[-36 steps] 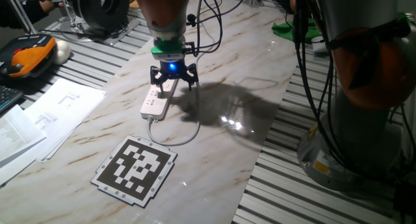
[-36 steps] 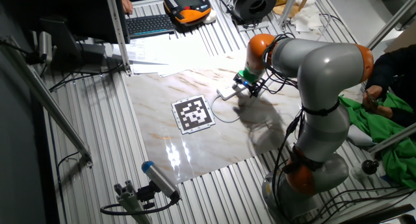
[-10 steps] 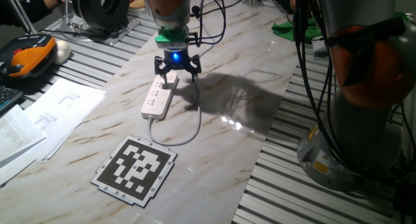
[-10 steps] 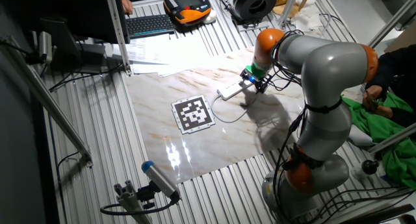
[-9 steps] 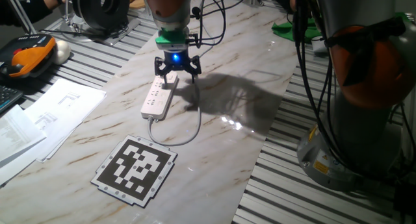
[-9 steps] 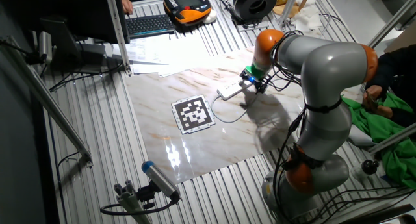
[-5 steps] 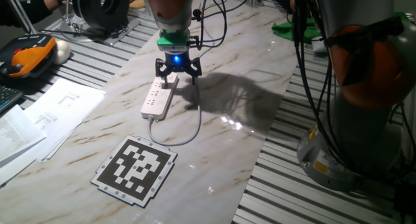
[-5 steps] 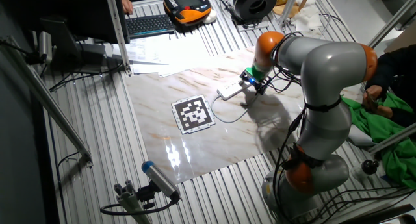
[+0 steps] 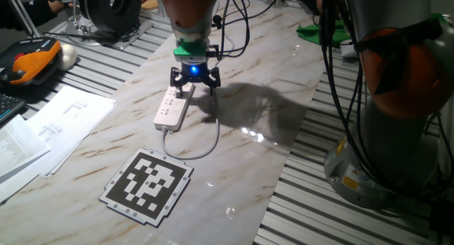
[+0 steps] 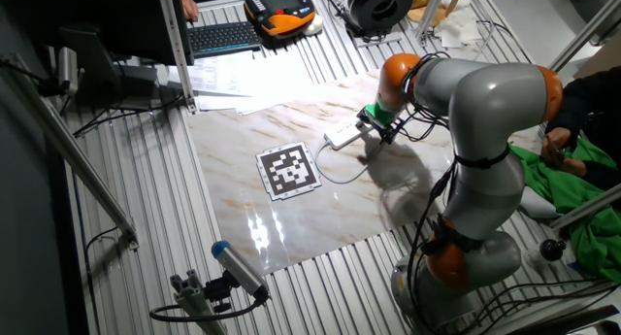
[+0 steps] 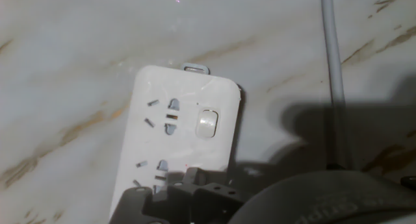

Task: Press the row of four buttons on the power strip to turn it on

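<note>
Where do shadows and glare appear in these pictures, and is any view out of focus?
One fixed view: the arm's dark shadow and bright glare spots lie on the glossy marble tabletop, beside the long white plastic power strip. The other fixed view: paler glare near the tabletop's front edge. Hand view: soft focus, with dark shadow at lower right.

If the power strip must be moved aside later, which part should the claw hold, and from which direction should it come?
Probably from above, across the narrow width of the power strip near its middle. It is a long, flat bar lying flat on the marble table, so its two long edges suit the claw best. Avoid the end where the thin cable leaves it.
</note>
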`<action>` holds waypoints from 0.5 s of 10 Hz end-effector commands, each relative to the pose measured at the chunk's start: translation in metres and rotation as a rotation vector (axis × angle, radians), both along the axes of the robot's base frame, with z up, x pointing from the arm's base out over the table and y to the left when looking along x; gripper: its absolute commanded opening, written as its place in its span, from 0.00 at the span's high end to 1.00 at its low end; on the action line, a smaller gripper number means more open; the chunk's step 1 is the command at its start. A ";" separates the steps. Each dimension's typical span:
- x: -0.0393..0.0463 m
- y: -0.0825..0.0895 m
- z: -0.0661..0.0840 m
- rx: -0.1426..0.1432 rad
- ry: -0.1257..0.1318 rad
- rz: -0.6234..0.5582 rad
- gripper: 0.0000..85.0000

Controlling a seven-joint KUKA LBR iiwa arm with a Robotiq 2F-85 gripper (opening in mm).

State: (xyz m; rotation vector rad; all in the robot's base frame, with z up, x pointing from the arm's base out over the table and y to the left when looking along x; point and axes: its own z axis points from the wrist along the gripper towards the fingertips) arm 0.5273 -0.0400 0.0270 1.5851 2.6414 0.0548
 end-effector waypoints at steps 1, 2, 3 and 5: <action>-0.0007 -0.001 0.002 0.003 0.012 0.009 0.00; 0.0015 -0.006 0.011 0.001 0.025 0.023 0.00; 0.0056 -0.014 0.021 0.021 0.048 0.031 0.00; 0.0152 -0.027 0.030 0.014 0.060 0.040 0.00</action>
